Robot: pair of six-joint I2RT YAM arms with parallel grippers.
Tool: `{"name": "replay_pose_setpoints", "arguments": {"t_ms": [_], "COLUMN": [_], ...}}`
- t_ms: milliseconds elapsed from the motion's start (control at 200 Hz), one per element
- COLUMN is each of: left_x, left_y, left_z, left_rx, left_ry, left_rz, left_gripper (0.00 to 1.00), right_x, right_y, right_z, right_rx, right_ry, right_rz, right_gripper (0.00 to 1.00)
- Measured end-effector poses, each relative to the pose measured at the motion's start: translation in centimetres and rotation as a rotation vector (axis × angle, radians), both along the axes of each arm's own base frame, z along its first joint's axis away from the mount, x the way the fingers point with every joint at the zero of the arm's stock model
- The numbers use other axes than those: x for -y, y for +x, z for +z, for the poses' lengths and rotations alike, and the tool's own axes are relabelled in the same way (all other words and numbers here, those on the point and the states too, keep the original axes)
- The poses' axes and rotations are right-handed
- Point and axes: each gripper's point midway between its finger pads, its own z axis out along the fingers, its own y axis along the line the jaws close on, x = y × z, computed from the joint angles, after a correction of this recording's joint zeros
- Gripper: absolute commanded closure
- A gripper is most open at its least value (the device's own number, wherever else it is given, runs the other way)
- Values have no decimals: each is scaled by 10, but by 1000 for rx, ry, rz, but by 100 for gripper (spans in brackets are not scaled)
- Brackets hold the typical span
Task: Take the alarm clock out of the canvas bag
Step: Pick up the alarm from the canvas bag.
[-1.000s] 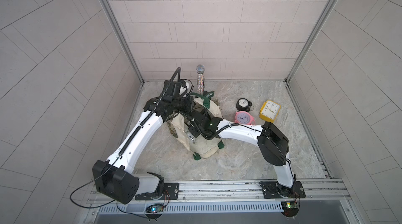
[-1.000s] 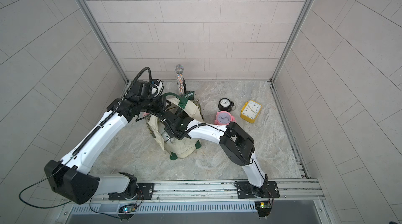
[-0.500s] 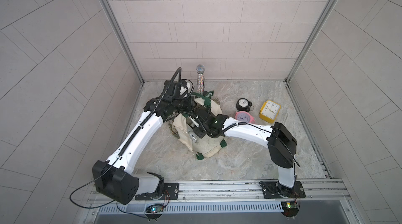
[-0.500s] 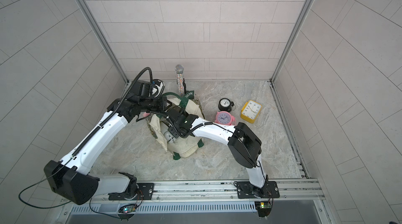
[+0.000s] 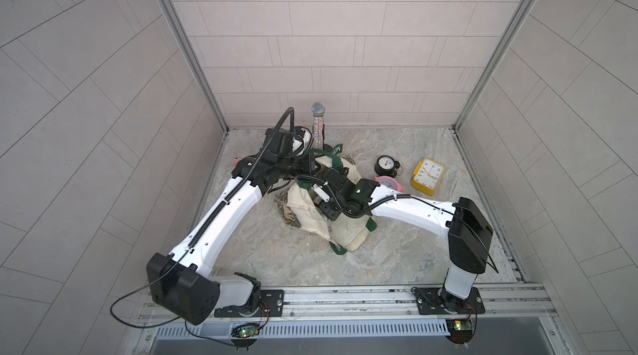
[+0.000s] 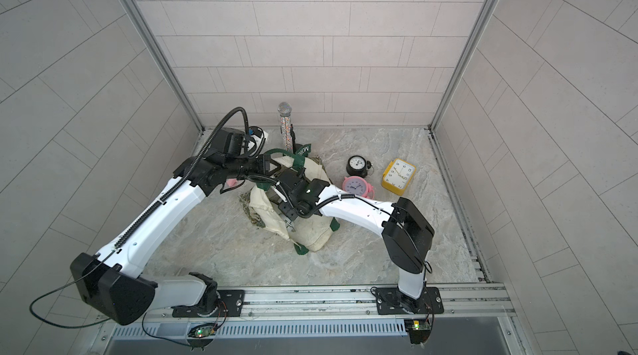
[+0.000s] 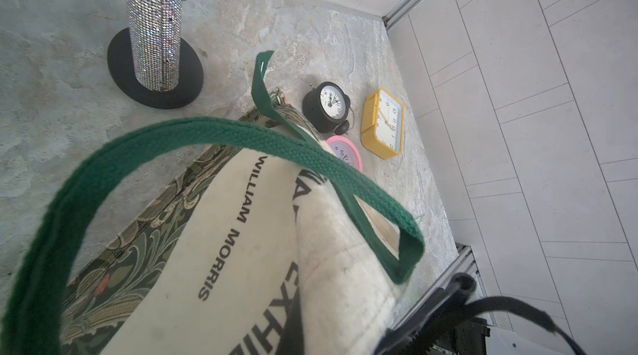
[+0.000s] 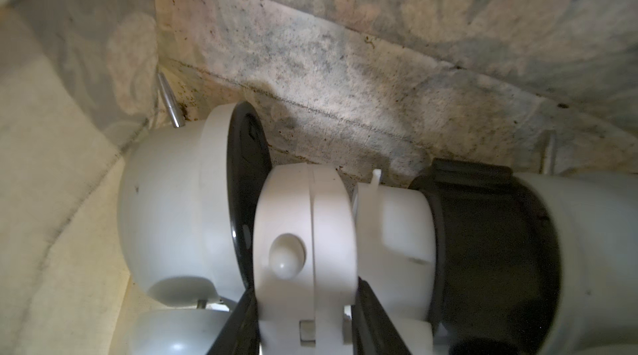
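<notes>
- Holding the bag [image 5: 348, 232] open by its canvas edge: left gripper [image 5: 309, 164], clamped shut.
- Deep inside, white clock [image 8: 172, 205] right at right gripper [image 8: 307, 318]; fingers [image 8: 241, 317] pinched on it, probably.
- Next: straight back out the way in.

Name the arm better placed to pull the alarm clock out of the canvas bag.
Right. The right gripper sits inside the canvas bag, jaws closed on a white round casing. The left gripper is shut on the cream canvas edge, holding the bag up.
</notes>
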Motion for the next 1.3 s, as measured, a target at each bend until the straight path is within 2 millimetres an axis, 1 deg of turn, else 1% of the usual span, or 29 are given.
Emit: {"name": "replay_pose_setpoints", "arguments": {"t_ms": [75, 160, 280, 445, 495, 560, 641, 736, 846, 946, 1041, 1136, 1226, 1301], "left_x": [-2, -5, -11, -16, -17, -17, -17, -18, -20, -21, -22, -25, -26, -26], "left_y": [0, 2, 4, 4, 4, 4, 4, 4, 4, 2, 2, 1, 1, 0], "left_z": [-1, -2, -4, -9, -10, -10, -11, -11, -10, -11, -11, -11, -12, -13], "left_rx": [-3, -1, -2, -13, -13, -13, -14, -9, -4, -6, -2, -4, -4, -6], "left_ry": [8, 15, 34, 61, 64, 66, 68, 73, 78, 84, 90, 95, 101, 103], "left_rz": [6, 21, 45, 68, 70, 71, 70, 67, 69, 68, 68, 73, 72, 71], "left_gripper": [100, 100, 100, 100, 100, 100, 100, 100, 100, 100, 100, 100, 100, 100], "right_x": [6, 9, 14, 15, 16, 17, 20, 24, 35, 46, 59, 72, 88, 106], "right_y": [-1, -2, 1, 4, 4, 1, -1, -2, -2, -2, -1, -1, 1, 5], "right_z": [1, 13, 16, 13, 14, 20, 38, 70, 109, 135, 149, 158, 168, 178], "right_rx": [7, 28, 53, 64, 66, 71, 94, 144, 207, 240, 235, 210, 173, 146], "right_ry": [5, 44, 83, 116, 120, 132, 166, 220, 284, 333, 368, 406, 464, 523], "right_rz": [-6, -19, -40, -58, -57, -54, -50, -45, -53, -65, -77, -93, -118, -152], "right_gripper": [68, 68, 69, 69, 69, 69, 69, 68, 68, 68, 68, 68, 68, 68]}}
